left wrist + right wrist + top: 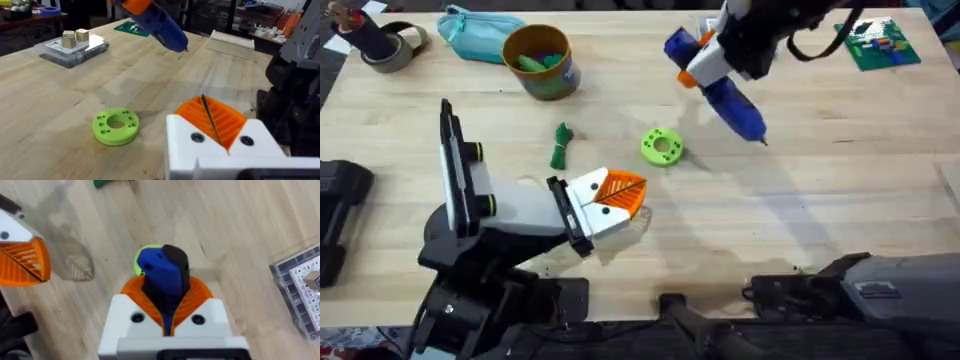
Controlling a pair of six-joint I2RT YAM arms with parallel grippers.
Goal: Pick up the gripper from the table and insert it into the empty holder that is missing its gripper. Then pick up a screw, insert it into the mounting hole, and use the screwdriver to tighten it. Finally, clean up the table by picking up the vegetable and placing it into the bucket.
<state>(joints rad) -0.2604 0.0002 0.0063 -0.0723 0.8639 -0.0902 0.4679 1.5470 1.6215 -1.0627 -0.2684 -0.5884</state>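
You see one screwdriver (728, 98); one vegetable (561, 146); one bucket (541, 61); one green ring disc (662, 146); one blue pouch (474, 32); two tape rolls (386, 44); two tools, left tool (617, 194), right tool (703, 62).

The table (840, 190) is pale wood with matt plank grain. The screwdriver (725, 92) has a smooth blue handle (probably plastic) and a thin metal tip. The right gripper (167, 317) pads are ribbed orange.

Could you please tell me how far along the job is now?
In hand: the right gripper is shut on the screwdriver, raised above the table. Left: the vegetable lies on the table, outside the bucket. Whether anything is already done, I cannot tell.
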